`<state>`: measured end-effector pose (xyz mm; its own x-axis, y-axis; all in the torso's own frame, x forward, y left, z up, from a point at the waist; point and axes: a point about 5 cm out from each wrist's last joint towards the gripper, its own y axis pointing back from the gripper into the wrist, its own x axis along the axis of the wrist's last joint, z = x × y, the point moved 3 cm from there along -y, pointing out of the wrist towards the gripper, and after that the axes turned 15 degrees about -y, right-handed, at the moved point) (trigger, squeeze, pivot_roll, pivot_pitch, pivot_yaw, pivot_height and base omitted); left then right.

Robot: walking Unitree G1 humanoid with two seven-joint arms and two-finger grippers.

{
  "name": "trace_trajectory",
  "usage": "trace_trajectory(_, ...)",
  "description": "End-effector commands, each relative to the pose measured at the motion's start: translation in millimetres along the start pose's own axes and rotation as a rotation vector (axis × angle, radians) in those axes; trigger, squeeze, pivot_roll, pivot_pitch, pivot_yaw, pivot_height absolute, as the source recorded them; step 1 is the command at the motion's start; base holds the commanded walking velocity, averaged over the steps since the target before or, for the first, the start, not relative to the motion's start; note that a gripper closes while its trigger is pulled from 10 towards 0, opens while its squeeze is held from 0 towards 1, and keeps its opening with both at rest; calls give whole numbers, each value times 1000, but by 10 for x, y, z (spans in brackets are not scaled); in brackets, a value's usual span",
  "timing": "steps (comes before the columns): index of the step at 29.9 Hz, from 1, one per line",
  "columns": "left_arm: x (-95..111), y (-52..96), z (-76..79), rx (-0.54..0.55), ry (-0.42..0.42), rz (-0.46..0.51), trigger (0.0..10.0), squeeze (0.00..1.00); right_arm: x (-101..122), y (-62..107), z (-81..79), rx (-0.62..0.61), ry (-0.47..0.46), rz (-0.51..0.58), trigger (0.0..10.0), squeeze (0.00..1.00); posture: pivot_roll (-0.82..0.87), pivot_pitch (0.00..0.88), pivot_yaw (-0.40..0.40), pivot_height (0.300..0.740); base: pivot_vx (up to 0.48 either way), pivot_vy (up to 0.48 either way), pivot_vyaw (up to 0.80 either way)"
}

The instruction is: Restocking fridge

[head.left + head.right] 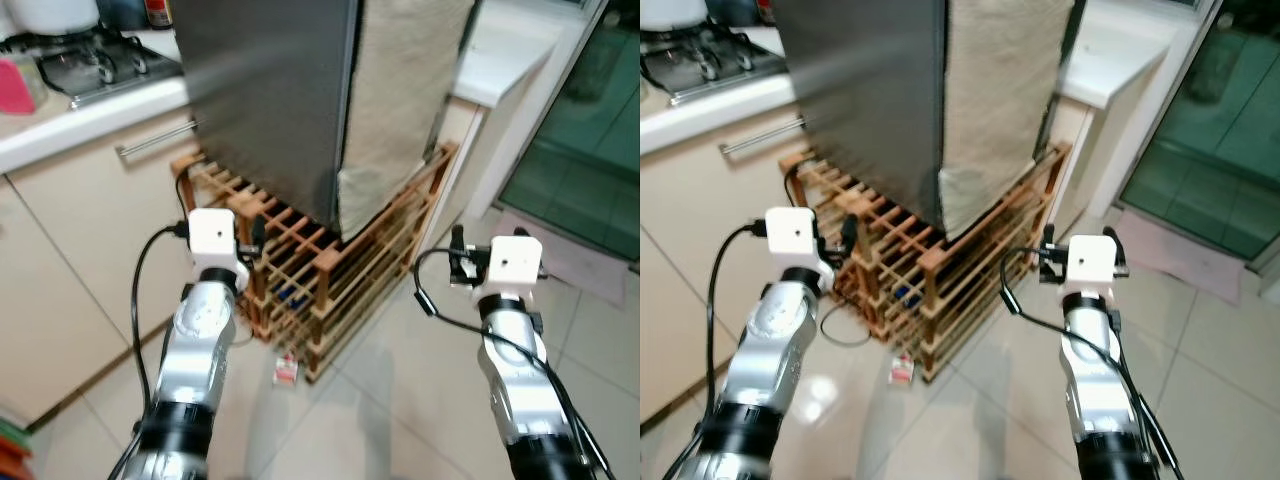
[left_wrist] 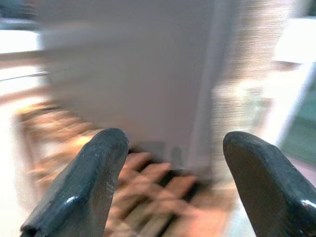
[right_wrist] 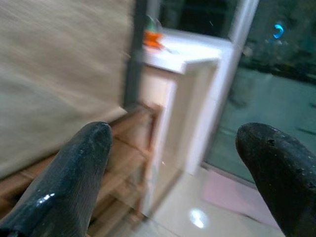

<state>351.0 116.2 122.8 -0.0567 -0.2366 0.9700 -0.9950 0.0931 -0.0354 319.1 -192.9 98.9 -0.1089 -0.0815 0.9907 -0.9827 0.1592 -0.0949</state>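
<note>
A grey steel fridge [image 1: 270,100] stands shut on a wooden slatted rack [image 1: 330,270], with a beige cloth [image 1: 400,110] hanging down its right side. Both arms are raised in front of it. My left gripper [image 2: 173,182] is open and empty, facing the fridge's lower front. Its wrist housing [image 1: 212,240] sits near the rack's left corner. My right gripper [image 3: 180,173] is open and empty too, aimed past the cloth toward the rack's right end; its wrist [image 1: 510,262] hovers over the floor tiles right of the rack.
A counter with a gas hob [image 1: 95,65] and a cabinet handle [image 1: 155,138] lie to the left. A white counter [image 1: 500,60] and a glass door [image 1: 590,150] stand to the right. A small carton [image 1: 286,370] lies on the tiled floor by the rack.
</note>
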Motion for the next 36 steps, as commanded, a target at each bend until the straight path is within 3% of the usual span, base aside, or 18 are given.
trace_trajectory(1,49,-54,28,-14,-23,19,10000,0,11,2,-5,-2,-7,13,10000,0,-36,0,-25,740,0,-439,0)
trace_trajectory(10,50,-146,-27,38,-19,10,10000,0,-11,21,-27,9,-10,18,10000,0,-46,0,-22,740,115,-399,0)
trace_trajectory(12,42,-166,-67,66,7,0,10000,0,-8,25,-28,14,-7,19,10000,0,-48,0,-21,740,0,0,0)
trace_trajectory(17,110,-146,-104,63,-30,46,10000,0,38,45,15,12,-7,35,10000,0,-50,0,-19,740,0,0,0)
trace_trajectory(27,321,-41,-344,173,-2,153,10000,0,295,96,160,-33,-9,149,10000,0,-49,0,-13,740,410,75,0)
trace_trajectory(36,437,79,-642,259,-2,182,10000,0,398,61,98,-11,-14,170,10000,0,-34,0,-18,740,379,292,0)
